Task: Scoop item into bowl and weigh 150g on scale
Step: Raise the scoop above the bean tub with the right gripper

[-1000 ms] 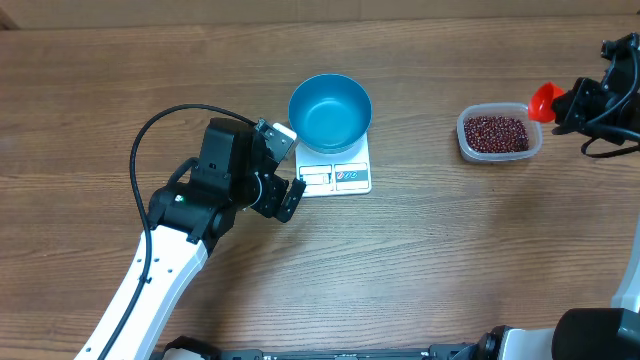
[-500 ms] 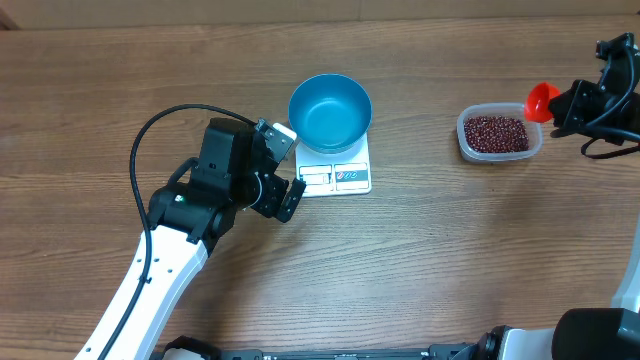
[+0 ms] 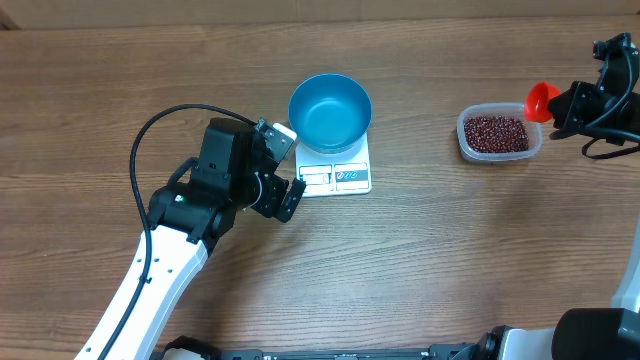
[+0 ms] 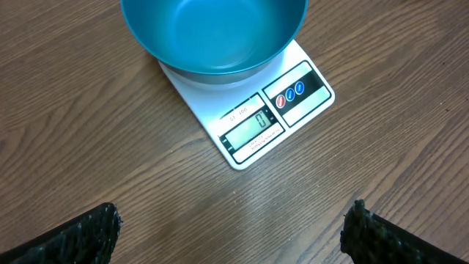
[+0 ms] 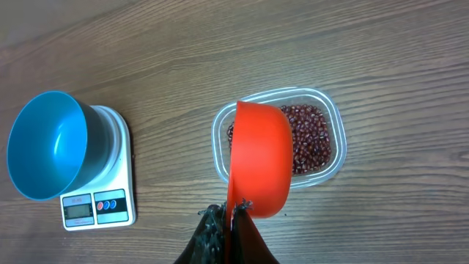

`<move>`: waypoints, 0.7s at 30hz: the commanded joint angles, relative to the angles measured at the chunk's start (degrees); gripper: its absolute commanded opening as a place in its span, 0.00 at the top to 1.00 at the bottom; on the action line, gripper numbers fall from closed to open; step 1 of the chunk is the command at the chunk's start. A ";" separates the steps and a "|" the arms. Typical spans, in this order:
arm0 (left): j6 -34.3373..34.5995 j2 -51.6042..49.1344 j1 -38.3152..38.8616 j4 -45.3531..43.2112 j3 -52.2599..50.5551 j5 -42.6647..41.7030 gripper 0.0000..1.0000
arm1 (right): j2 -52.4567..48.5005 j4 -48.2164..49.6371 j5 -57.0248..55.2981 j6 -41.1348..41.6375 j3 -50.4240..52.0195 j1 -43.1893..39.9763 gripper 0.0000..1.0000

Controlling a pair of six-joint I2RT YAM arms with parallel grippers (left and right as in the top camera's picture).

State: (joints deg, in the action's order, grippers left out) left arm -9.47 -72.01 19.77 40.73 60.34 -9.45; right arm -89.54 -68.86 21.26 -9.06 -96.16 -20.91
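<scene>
Nearest me, the left gripper (image 3: pixel 288 168) hasn't budged, its jaws spread wide and empty just short of the scale (image 3: pixel 340 178), where the blue bowl (image 3: pixel 330 110) sits empty on the platform. Farther off, the beans (image 3: pixel 494 132) lie in the clear tub (image 3: pixel 465 146). The right gripper (image 5: pixel 229 231), clamped on the handle of the red scoop (image 3: pixel 541 98), has crept slightly to the left by the tub's corner.

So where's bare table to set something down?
Bare table between the scale and the bean tub, and the strip in front of both. Crowded: the open left claw beside the scale, the right claw holding a red scoop at the tub.
</scene>
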 commanded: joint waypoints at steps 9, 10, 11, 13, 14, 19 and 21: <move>-1.25 0.44 -0.24 -0.07 -0.15 -0.61 0.00 | 0.00 0.39 0.90 -1.36 -1.68 0.28 0.96; -1.25 0.44 -0.24 -0.04 -0.15 -0.63 0.01 | 0.00 0.39 0.90 -1.36 -1.68 0.28 0.96; -1.25 0.44 -0.24 -0.04 -0.15 -0.63 0.00 | 0.00 0.39 0.90 -1.36 -1.68 0.28 0.96; -1.25 0.44 -0.24 -0.07 -0.15 -0.61 0.00 | 0.00 0.39 0.90 -1.36 -1.68 0.28 0.96; -1.25 0.44 -0.24 -0.07 -0.15 -0.61 0.01 | -0.02 0.39 0.90 -1.36 -1.68 0.28 0.96; -1.25 0.44 -0.24 -0.04 -0.15 -0.63 0.00 | -0.02 0.39 0.87 -1.79 -1.68 0.28 0.96; -1.25 0.44 -0.24 -0.04 -0.15 -0.63 0.01 | -0.02 0.39 0.87 -1.79 -1.68 0.28 0.96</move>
State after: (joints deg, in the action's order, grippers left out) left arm -9.47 -72.01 19.77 40.75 60.34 -9.45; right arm -89.54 -68.64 21.28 -10.15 -96.16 -20.91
